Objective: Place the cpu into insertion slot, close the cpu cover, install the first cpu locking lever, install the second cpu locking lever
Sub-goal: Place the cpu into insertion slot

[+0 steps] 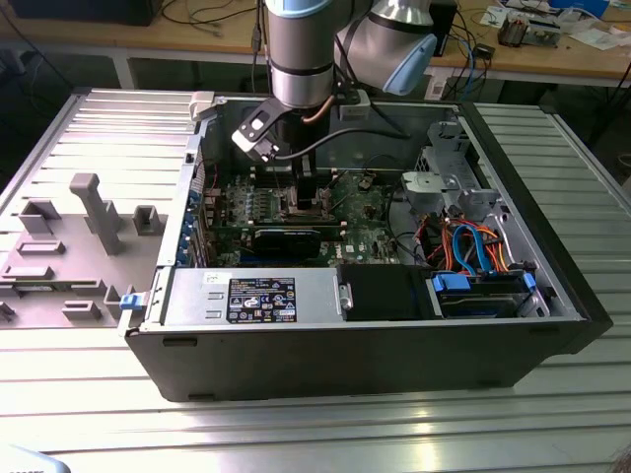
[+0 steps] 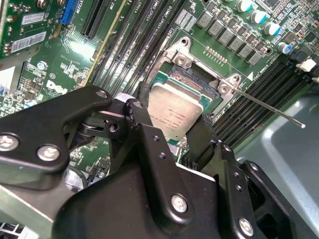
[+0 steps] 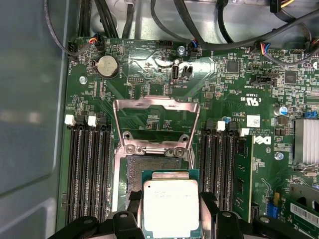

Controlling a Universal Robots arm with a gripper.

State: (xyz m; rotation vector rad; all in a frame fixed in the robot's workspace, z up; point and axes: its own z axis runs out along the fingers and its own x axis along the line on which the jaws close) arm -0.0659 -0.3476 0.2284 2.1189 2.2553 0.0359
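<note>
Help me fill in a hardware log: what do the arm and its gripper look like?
The arm is thick silver-grey cylinders with a light blue joint cap. A black-and-white module sits at the wrist, a black cable beside it. The gripper is matte black: flat linkage plates joined by silver screws.
</note>
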